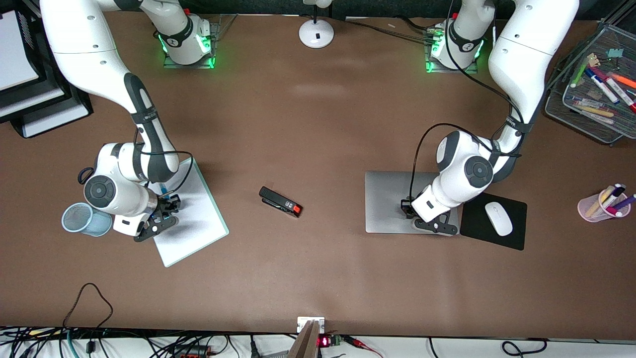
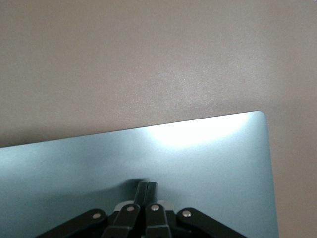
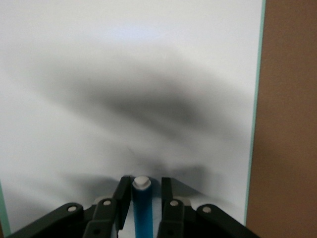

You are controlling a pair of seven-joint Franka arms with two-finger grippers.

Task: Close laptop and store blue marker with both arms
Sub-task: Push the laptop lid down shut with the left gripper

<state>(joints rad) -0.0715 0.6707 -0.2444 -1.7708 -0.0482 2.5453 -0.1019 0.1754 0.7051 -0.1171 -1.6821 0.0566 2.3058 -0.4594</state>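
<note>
Brown surface [image 1: 318, 124]: at lower right our left tool [image 1: 431, 223] presses, fingers together, on the closed laptop [image 1: 387, 199]; lower left, our right tool [image 1: 164, 211] is part-open around the blue marker [image 3: 142, 208] over the whiteboard [image 1: 198, 223].

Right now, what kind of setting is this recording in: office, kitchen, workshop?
Most likely a staged office desk in a robotics lab. A closed laptop lies beside a mouse on its pad, a stapler sits mid-table, and a mesh tray holds markers, while two robot arms are bolted along the table's edge.
</note>
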